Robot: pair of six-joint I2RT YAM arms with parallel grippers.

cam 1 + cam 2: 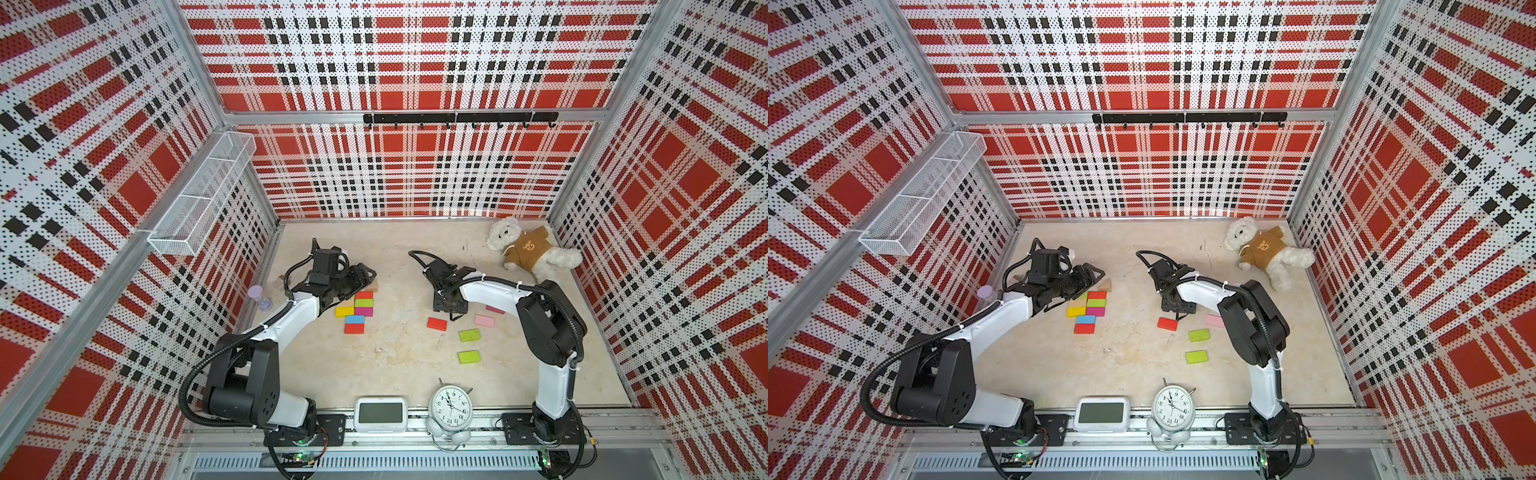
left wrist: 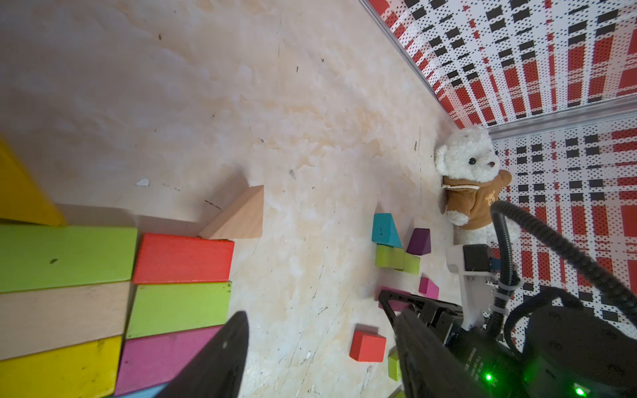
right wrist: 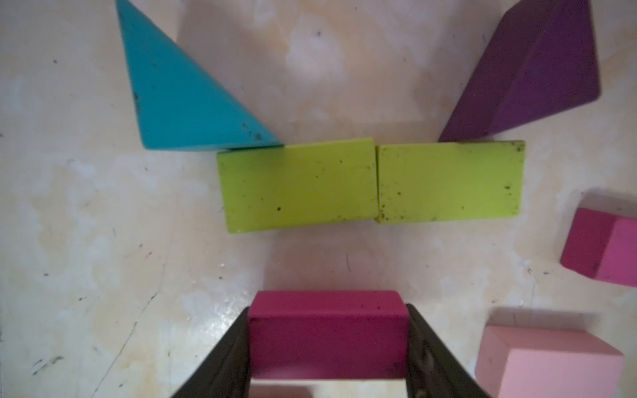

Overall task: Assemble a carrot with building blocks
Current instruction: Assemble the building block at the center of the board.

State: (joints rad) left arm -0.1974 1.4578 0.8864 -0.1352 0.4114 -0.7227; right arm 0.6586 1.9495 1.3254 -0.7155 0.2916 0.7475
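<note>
Magenta brick (image 3: 327,334): light, rigid, smooth painted wood; clamped across opposite flat sides by right gripper (image 3: 327,308), near paired lime bricks (image 3: 300,186); left gripper (image 1: 362,277) partly open

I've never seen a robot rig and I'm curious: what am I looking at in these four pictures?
These are two robot arms, left and right, mounted at a table. Two pictures look down from overhead cameras set side by side; the other two come from a camera on each wrist. On the table lie coloured building blocks and a teddy bear. The right gripper grips a magenta brick, near two lime bricks, a teal wedge and a purple wedge. The left gripper hangs open above a cluster of bricks, holding nothing.
</note>
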